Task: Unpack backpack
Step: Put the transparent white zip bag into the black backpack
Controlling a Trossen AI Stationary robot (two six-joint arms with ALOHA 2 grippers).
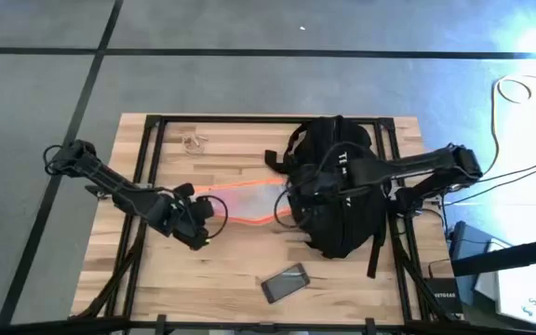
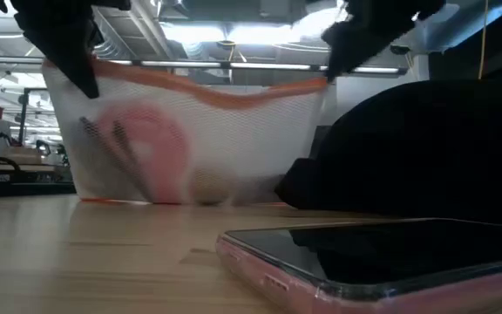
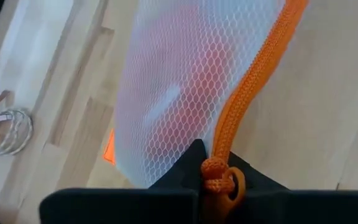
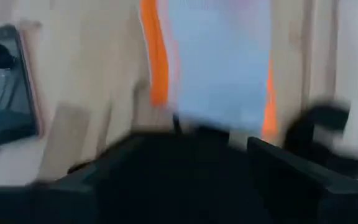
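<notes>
The black backpack (image 1: pixel 338 186) lies on the table's right half, with my right arm reaching over it. Left of it a white mesh pouch (image 2: pixel 190 139) with an orange zip edge stands upright between both grippers, its bottom edge (image 2: pixel 181 201) on the table. Something pink shows through the mesh (image 2: pixel 146 148). My left gripper (image 1: pixel 203 216) is shut on the pouch's left end. My right gripper (image 1: pixel 294 194) is shut on its right end, next to the backpack. My left gripper pinches the orange zip's end (image 3: pixel 219 168), by the pull tab, between its two fingers. It comes from the table's left, slanting down. The pouch hangs below the zip edge, which sags a little toward the other gripper. My right gripper holds the pouch's top right corner (image 2: pixel 325 83) from above. The exact place of contact is blurred in the right wrist view. The pouch (image 4: pixel 219 68) hangs below that corner, its lower edge on the table.
A phone in a pink case (image 1: pixel 285 282) lies flat near the table's front edge, in front of the pouch. A small coil of cable (image 1: pixel 194 142) lies toward the far left. The backpack's straps (image 1: pixel 377 247) trail toward the near right.
</notes>
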